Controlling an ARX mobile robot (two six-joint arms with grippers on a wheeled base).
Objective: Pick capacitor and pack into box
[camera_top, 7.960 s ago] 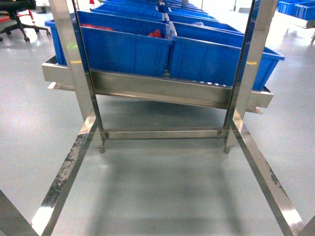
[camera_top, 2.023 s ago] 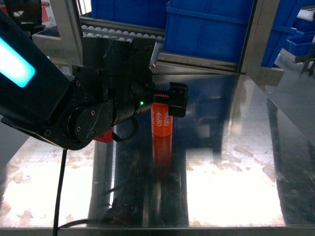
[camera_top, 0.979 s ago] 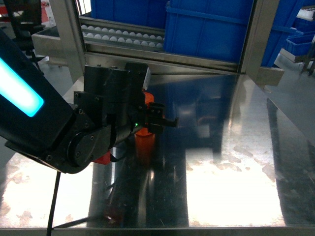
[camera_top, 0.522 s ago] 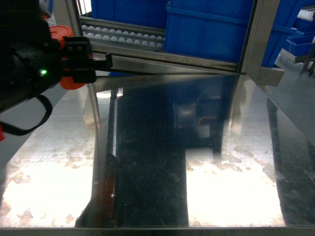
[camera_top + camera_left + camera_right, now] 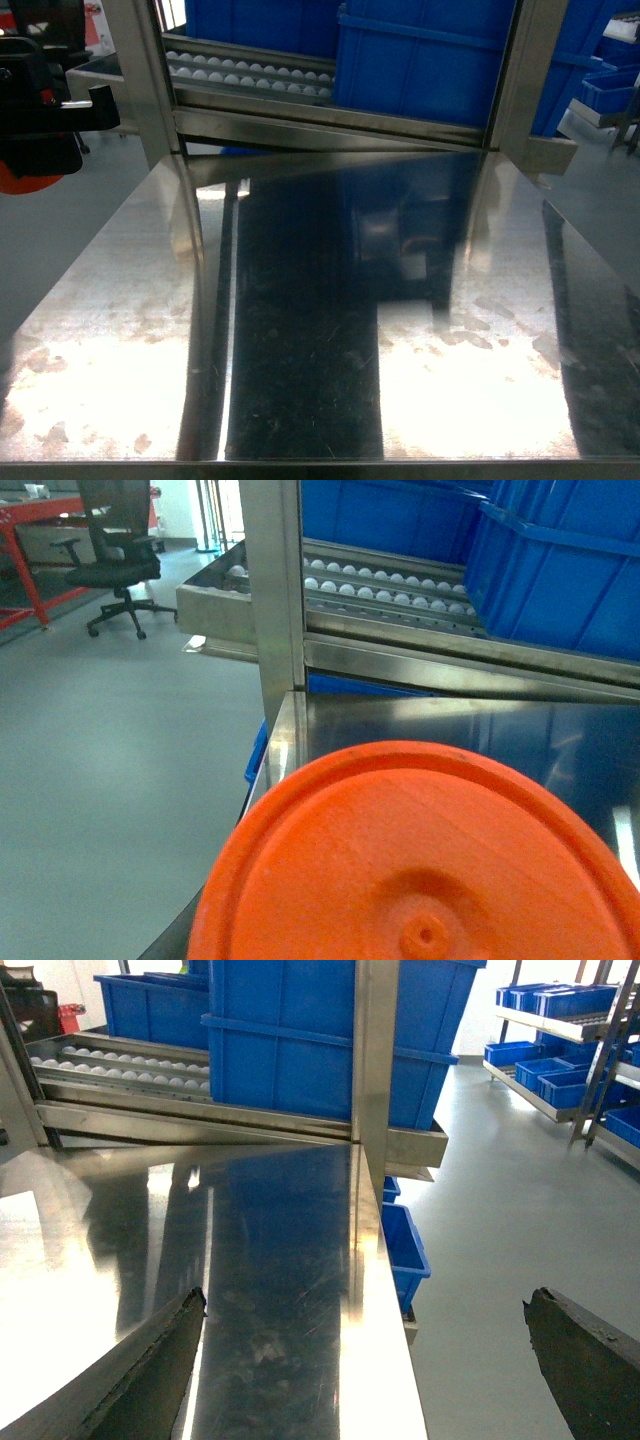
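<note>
Left hand [image 5: 60, 120] holding one orange capacitor [image 5: 420, 860], right hand [image 5: 360, 1360] spread wide

Left gripper [image 5: 60, 110]: visible only at the left edge of the head view. Housing is matte black and blocky, with a flat, squared-off black finger [image 5: 103, 108] projecting to the right. No cables can be made out on it.

Right gripper [image 5: 365, 1360]: two fingers show in the right wrist view. Both are dark grey to black, wedge-shaped, tapering toward the tips, with a rough, worn-looking surface [image 5: 575, 1345].
</note>
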